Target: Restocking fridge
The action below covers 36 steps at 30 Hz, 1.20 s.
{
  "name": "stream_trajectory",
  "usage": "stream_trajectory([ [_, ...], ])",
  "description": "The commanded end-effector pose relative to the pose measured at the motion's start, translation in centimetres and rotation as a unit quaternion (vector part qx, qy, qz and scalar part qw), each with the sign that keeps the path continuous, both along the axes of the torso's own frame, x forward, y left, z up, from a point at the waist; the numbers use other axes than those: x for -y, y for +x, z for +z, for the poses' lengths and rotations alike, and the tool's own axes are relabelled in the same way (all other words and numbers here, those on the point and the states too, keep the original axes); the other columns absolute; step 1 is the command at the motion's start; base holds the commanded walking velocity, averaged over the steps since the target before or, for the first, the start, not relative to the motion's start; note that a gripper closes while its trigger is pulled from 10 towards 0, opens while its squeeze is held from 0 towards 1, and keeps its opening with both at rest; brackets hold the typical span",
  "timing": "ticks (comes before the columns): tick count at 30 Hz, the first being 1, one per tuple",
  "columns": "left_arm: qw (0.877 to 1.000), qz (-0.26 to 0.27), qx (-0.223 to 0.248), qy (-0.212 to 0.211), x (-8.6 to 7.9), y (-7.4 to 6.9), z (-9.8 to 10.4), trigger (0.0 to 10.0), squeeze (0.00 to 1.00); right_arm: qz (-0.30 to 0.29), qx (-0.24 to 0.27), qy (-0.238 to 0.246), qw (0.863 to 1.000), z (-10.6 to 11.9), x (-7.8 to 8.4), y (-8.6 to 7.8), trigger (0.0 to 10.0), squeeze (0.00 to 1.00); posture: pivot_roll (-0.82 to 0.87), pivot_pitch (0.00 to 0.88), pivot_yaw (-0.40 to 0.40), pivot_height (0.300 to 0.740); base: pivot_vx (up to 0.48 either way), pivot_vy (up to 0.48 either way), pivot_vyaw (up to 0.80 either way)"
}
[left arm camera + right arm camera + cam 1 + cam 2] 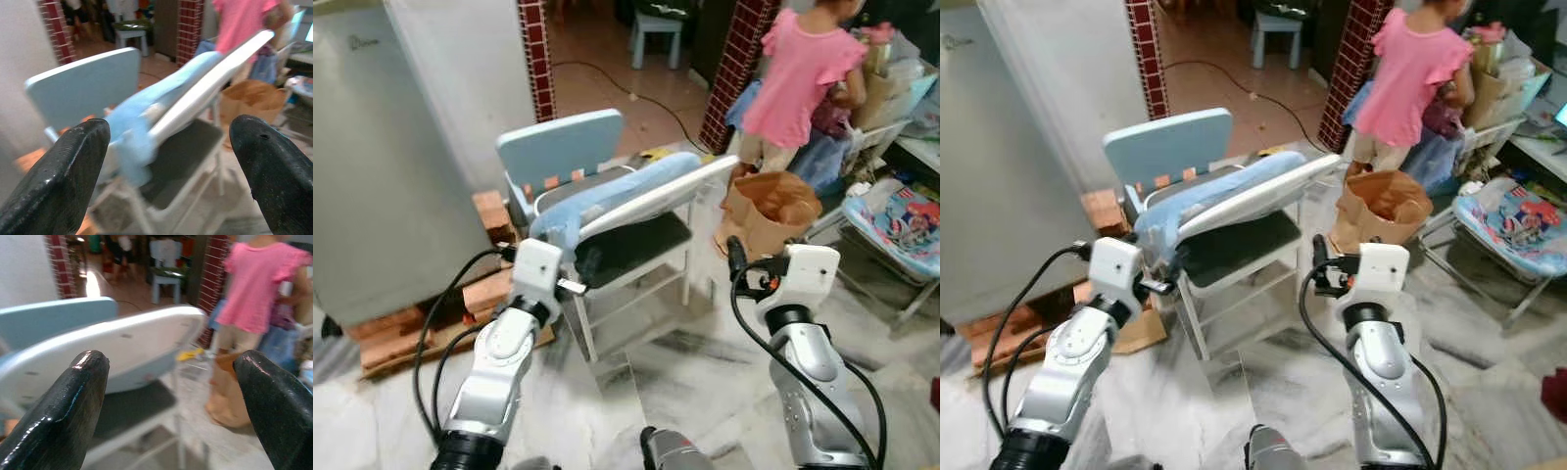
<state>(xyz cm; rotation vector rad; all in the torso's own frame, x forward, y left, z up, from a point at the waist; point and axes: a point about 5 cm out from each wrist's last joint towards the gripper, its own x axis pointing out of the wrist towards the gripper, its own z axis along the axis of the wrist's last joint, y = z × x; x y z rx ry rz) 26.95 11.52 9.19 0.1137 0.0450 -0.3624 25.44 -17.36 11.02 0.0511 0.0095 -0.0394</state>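
Left wrist view, left gripper (168,169) spread, chair (83,83) ahead

We note a lived-in home: grey fridge (382,166), pale blue chair (573,157), marble floor (705,382), brick pillars (536,54), paper bag (773,211), a person (803,78).

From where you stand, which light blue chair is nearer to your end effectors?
The light blue chair with the white board leaning on it, directly ahead. The other, the small stool, stands far back on the brown floor.
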Motion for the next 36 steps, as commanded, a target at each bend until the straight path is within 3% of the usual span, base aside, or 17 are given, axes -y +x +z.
stream_trajectory([
  [1, 1.000, 0.005, -0.005, 0.012, -0.68, -0.21, -0.13, 10.0, 0.00, 0.004, -0.008, 0.008, 1.000, -0.34, -0.39, 0.07, 10.0, 0.00, -0.05, 0.064, -0.010, 0.740, 0.000, 0.439, 0.00],
  [17, 1.000, -0.021, 0.003, 0.022, -0.10, -0.40, 0.10, 10.0, 0.00, -0.007, -0.016, 0.014, 1.000, -0.63, -0.25, 0.53, 10.0, 0.00, -0.04, 0.077, -0.008, 0.740, -0.217, 0.416, -0.67],
  [29, 0.999, -0.019, 0.002, 0.025, -0.18, -0.28, 0.21, 10.0, 0.00, -0.009, -0.014, 0.016, 1.000, -0.67, -0.48, 0.96, 10.0, 0.00, -0.03, 0.071, -0.003, 0.740, 0.000, 0.000, -0.80],
  [36, 1.000, -0.019, -0.001, 0.023, -0.22, -0.33, 0.14, 10.0, 0.00, -0.005, -0.010, 0.022, 1.000, -0.78, -0.77, 0.93, 10.0, 0.00, -0.03, 0.073, -0.001, 0.740, -0.143, 0.405, -0.41],
])
